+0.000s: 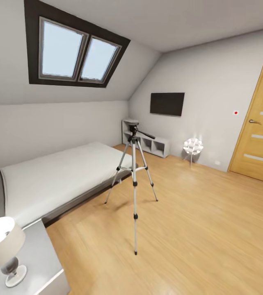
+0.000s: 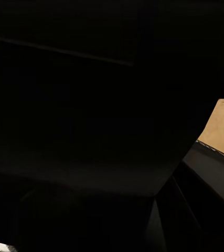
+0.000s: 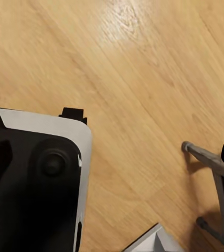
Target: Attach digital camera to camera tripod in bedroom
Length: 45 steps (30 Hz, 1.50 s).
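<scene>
You face the tripod [image 1: 134,180] at twelve o'clock beside the bed [image 1: 61,172]; its head looks bare, so attaching remains. I cannot tell either gripper's state.

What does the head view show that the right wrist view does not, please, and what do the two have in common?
Head view: the camera tripod standing upright on its three legs beside the low bed, the skylight, wall TV, wooden door and a table lamp.

Right wrist view: the robot's grey and black base from above, and a thin grey frame at the picture's edge.

Both: the light wood floor.
</scene>
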Tool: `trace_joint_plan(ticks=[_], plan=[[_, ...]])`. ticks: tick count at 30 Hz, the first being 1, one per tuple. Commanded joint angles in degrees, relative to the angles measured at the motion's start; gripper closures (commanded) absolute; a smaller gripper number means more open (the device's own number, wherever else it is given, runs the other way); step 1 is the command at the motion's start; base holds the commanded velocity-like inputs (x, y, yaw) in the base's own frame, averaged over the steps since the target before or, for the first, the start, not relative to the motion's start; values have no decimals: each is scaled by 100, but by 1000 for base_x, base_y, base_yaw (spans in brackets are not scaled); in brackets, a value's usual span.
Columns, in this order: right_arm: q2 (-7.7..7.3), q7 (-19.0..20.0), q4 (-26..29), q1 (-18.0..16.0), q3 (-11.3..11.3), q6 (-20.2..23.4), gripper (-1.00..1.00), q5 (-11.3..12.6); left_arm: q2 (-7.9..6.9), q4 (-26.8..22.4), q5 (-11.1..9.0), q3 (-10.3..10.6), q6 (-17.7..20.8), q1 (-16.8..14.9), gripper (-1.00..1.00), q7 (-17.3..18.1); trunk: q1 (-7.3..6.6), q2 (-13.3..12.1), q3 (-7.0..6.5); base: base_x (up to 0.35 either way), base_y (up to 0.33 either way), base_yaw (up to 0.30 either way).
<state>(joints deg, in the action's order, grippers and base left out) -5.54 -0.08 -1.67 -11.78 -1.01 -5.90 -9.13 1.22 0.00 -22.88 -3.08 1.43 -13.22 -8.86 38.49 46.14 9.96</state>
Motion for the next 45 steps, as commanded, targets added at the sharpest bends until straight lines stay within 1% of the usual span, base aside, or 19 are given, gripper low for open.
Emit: trace_joint_plan(ticks=[1, 10, 28, 36, 37, 38, 41, 45], plan=[[-1, -1, -18, -9, -14, -30, -100, -47, 1, 0, 12, -26, 25, -5, 100, -2, 4, 5, 8, 324, 0, 0], [0, -1, -18, -9, -6, -55, -100, -72, 1, -3, 21, -26, 72, -5, 100, -2, 4, 5, 8, 324, -4, 0], [0, -1, -18, -9, -5, -59, -100, -89, 1, -5, 22, -26, 58, -5, 100, -9, 4, 5, 8, 324, -76, 0], [0, -1, -18, -9, -5, -52, -100, -89, 1, -1, 21, -26, 59, -5, 100, -11, 4, 5, 8, 326, -22, 0], [-17, -1, -9, -9, 4, -34, -100, -89, 35, 0, -18, -61, 26, -5, 100, -1, 4, 5, 8, 0, 0, 0], [5, -1, -12, -9, 4, -31, -100, -92, 67, -4, -54, -61, -6, -2, 100, -1, 4, 5, 8, 0, 0, 0], [13, -3, -13, -9, 4, -30, -100, -93, 66, -5, -159, -61, -38, -1, 100, -1, 4, 5, 8, 0, 0, 0], [22, -3, -12, -9, 8, -26, -100, -97, 56, -8, -51, -61, -40, 3, 100, -2, 4, 5, 8, 100, 0, 0]])
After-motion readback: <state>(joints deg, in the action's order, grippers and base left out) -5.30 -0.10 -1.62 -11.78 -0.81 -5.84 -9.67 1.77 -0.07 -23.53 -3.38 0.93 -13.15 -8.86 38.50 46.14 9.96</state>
